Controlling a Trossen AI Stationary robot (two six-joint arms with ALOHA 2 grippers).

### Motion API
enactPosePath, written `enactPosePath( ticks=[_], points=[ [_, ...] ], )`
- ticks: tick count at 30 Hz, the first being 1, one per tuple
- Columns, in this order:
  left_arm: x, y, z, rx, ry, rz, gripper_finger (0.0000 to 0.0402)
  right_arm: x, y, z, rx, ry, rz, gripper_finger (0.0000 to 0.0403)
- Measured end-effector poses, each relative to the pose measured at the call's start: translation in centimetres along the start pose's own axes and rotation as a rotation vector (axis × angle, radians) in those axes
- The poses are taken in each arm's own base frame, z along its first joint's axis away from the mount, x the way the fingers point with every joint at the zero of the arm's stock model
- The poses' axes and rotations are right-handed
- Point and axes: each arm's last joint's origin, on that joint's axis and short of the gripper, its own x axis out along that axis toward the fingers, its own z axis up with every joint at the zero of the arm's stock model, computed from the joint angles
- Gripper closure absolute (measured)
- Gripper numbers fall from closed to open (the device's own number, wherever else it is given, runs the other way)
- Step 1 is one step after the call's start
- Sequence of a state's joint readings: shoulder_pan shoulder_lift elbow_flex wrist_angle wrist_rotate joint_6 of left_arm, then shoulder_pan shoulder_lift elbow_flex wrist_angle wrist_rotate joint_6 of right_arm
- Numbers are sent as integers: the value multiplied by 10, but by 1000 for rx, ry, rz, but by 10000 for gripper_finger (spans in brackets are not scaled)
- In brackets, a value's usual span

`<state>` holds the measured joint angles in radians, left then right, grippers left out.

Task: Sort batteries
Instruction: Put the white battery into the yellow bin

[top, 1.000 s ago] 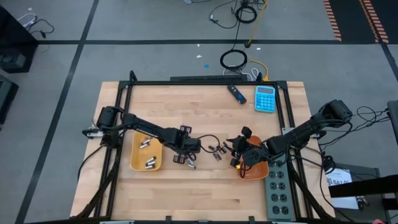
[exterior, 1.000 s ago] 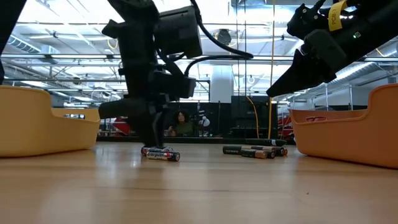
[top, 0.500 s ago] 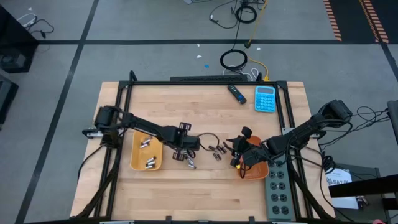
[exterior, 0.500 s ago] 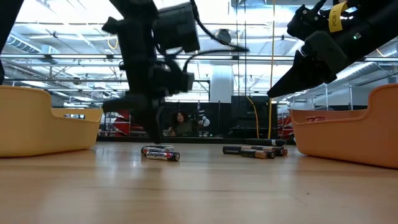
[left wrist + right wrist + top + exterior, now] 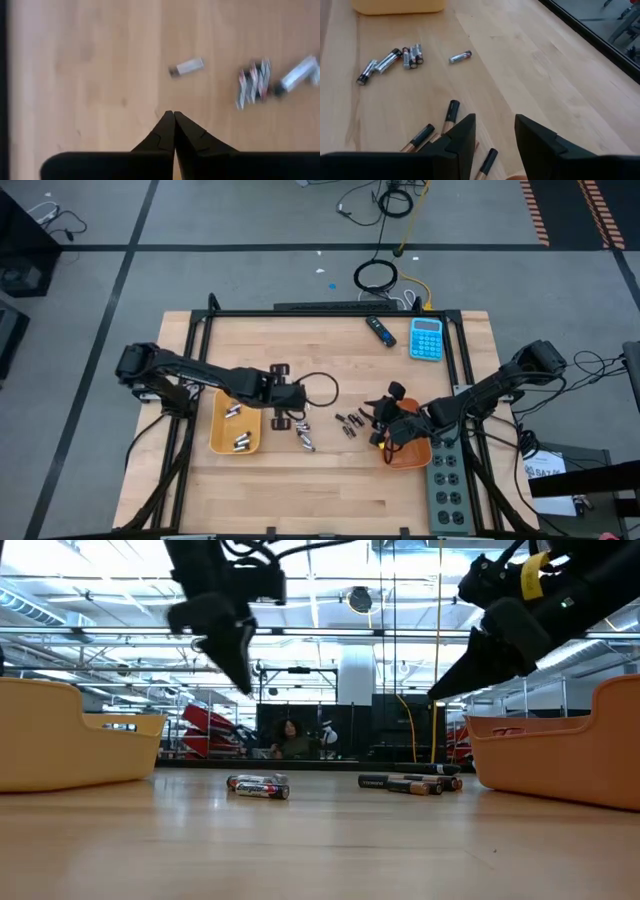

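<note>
Two arms are working over a wooden table (image 5: 330, 490) on which batteries are being sorted into one yellow tray and one orange tray. The left tray (image 5: 236, 423) is already holding several silver batteries; the right tray (image 5: 410, 453) is lying partly under the right arm.

The left gripper (image 5: 283, 394) is hanging above the table just beside the left tray, its jaws pressed fully together with nothing between them, as the left wrist view shows. Below it, a cluster of silver batteries (image 5: 303, 435) is lying loose on the wood, with one stray silver battery (image 5: 186, 67) a little apart from the rest. Nearer the right tray, a group of thinner dark batteries (image 5: 351, 423) is resting on the table.

The right gripper (image 5: 385, 423) is hovering at the edge of the right tray, near the dark batteries. Its jaws are standing parted, and the right wrist view shows nothing held between them.

Handling, as judged: the batteries are small, rigid cylinders with smooth skins, so they are likely to roll or squirt out under a skewed pinch. Each is best taken across its middle, with the jaws square to its long axis. Where they are lying touching one another, an outlying battery is probably the easier first pick; the stray silver one looks most accessible to the left gripper.
</note>
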<state>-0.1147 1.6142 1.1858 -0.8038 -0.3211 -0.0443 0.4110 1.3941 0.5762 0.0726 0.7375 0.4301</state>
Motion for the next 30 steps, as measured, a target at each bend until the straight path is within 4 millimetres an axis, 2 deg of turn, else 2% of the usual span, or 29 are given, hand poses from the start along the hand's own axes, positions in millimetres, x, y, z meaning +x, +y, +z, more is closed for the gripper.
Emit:
enactPosePath(
  ticks=[5,10,13,20,30],
  points=[
    [11,2,13,-5,-87,-16,337,0,2,3,23,-25,15,273],
    [41,-9,13,174,-2,-31,278,0,1,2,19,-18,14,273],
    [60,-14,12,283,41,-35,257,0,1,1,9,-11,12,273],
    [90,-23,11,450,85,-62,246,0,1,1,4,-6,10,273],
    [100,-19,15,561,53,-49,246,0,1,1,0,-6,10,273]
  ],
)
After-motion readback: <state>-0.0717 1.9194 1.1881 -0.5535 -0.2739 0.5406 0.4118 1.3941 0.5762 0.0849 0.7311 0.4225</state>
